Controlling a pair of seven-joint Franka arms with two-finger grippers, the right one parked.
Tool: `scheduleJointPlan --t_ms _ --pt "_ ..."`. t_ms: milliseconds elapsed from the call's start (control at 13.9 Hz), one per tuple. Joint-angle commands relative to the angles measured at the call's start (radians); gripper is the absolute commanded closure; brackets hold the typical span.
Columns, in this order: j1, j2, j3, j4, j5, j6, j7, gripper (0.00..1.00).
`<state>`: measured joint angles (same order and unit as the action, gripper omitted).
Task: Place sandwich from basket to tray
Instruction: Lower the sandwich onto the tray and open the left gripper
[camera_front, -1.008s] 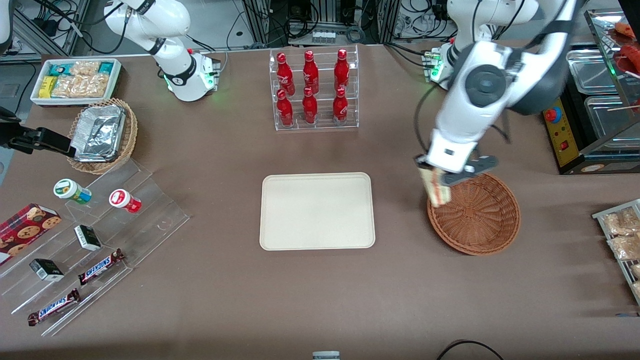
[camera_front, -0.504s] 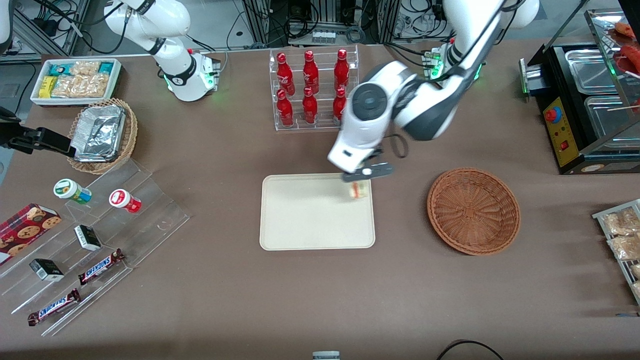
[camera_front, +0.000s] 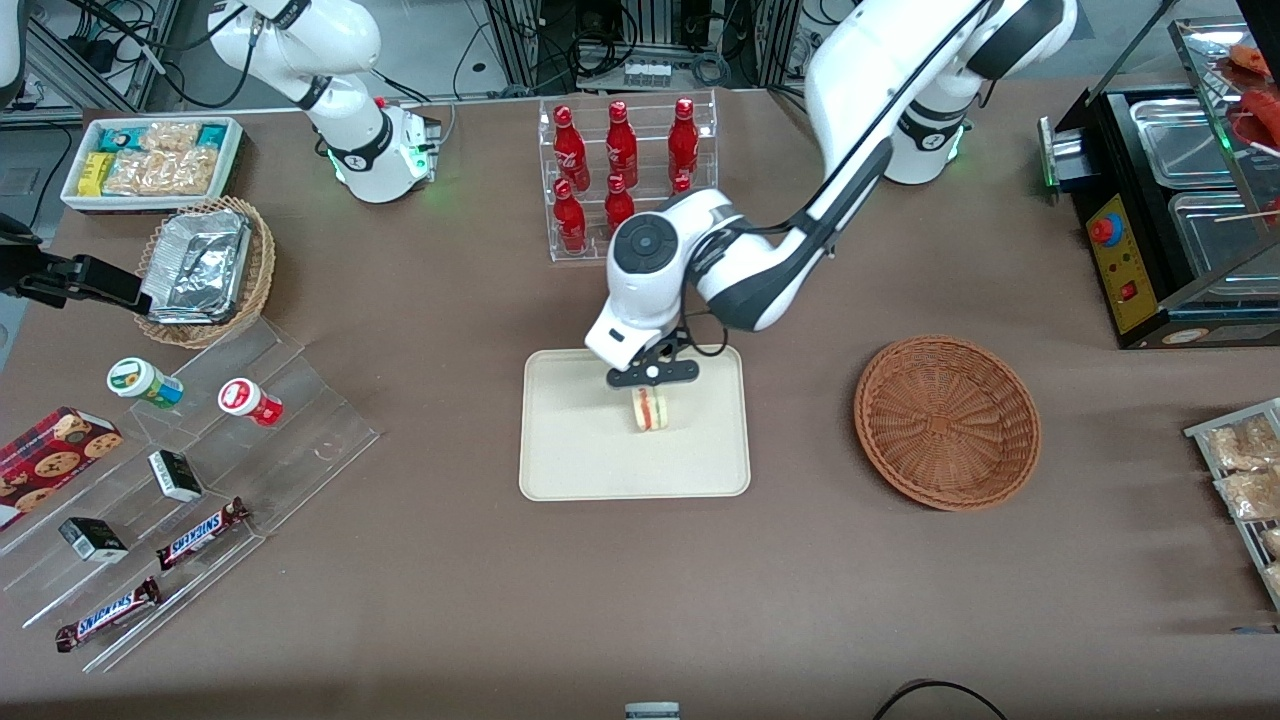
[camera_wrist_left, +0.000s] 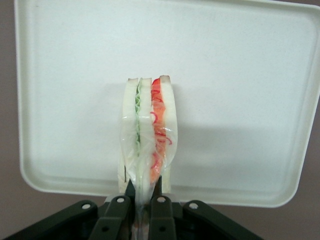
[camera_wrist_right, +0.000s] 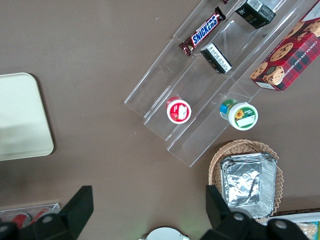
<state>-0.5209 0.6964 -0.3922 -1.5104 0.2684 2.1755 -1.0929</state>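
Both fingers of the gripper (camera_wrist_left: 143, 202) clamp the sandwich (camera_wrist_left: 146, 132), hiding its lower tip, above the tray (camera_wrist_left: 240, 90).

Tray (camera_front: 560, 450) at frame centre. Gripper (camera_front: 652, 385) above its upper middle, closed on the sandwich (camera_front: 650, 409), which hangs over the tray. Basket (camera_front: 947, 421) right of centre, apart from the tray. Bottle rack (camera_front: 628, 180) upper centre, farther from the camera than the tray. Foil-tray basket (camera_front: 205, 270) at left, snack bin (camera_front: 150, 160) upper left, stepped display (camera_front: 200, 480) lower left.
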Motion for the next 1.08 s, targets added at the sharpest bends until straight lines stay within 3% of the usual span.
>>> scheduleJointPlan --t_ms 0,504,648,720,792,864,1008 --pt "-0.028 0.067 0.007 0.094 0.060 0.001 -0.054 0.93" --pt "-0.034 0.098 0.010 0.094 0.087 0.101 -0.042 0.94" --pt "-0.036 0.101 0.010 0.093 0.130 0.101 -0.047 0.93" --pt "-0.034 0.101 0.010 0.091 0.133 0.099 -0.048 0.69" --pt "-0.034 0.101 0.009 0.091 0.132 0.101 -0.050 0.16" --pt "-0.034 0.101 0.010 0.091 0.133 0.101 -0.048 0.01" --pt "-0.033 0.097 0.009 0.091 0.132 0.098 -0.053 0.01"
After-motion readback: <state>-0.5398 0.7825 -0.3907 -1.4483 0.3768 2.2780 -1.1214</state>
